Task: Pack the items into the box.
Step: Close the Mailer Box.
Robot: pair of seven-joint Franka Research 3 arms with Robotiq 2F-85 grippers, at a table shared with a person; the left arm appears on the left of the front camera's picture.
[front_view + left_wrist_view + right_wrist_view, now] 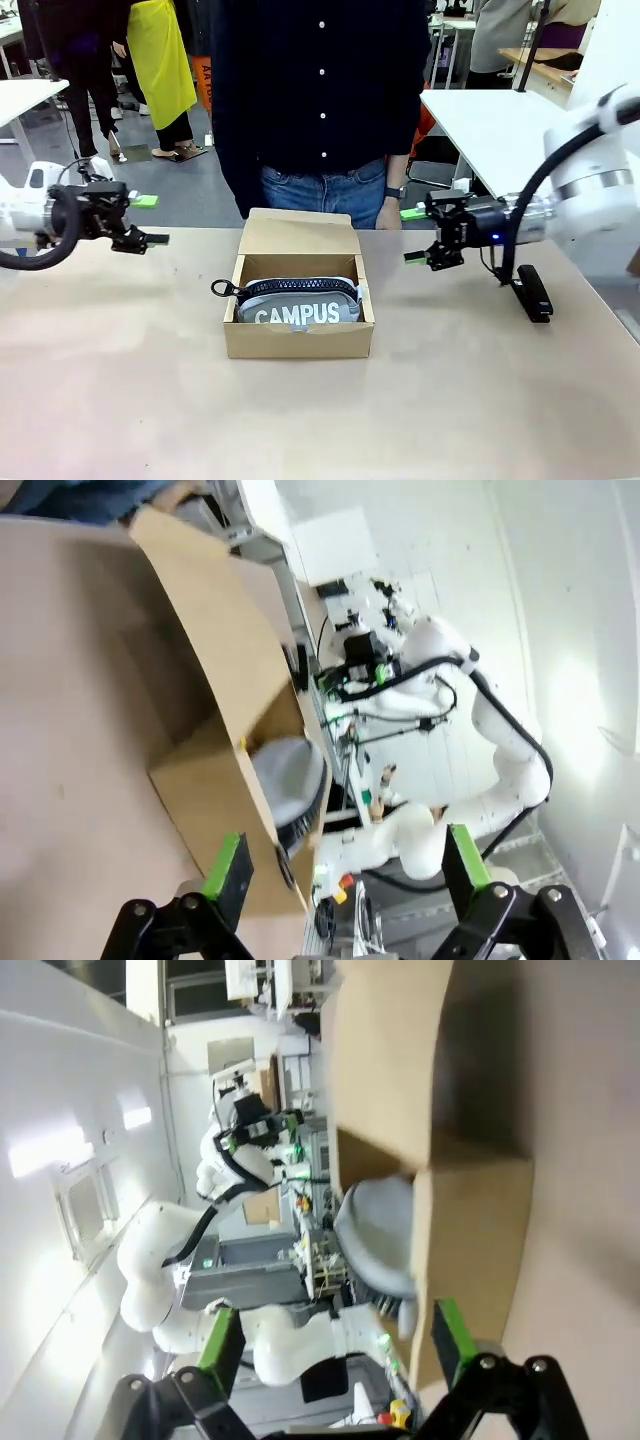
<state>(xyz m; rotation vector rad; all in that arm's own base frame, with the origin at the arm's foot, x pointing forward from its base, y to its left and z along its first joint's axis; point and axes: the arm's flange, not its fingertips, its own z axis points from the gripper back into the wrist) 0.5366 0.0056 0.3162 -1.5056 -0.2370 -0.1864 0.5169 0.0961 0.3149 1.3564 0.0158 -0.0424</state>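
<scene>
Left gripper (150, 220) and right gripper (414, 236) both wide open, empty, flanking box (298, 342) on tabletop (120, 380). CAMPUS pouch (300, 303) sits inside, ring pull (221, 290) hanging over left wall. Likely tuck that in before folding flap lid (298, 234).

Robotics lab, 2 white robot arms (590, 170) at a brown table (120, 380), white benches (490, 120) behind (people (160, 60) standing about)
</scene>
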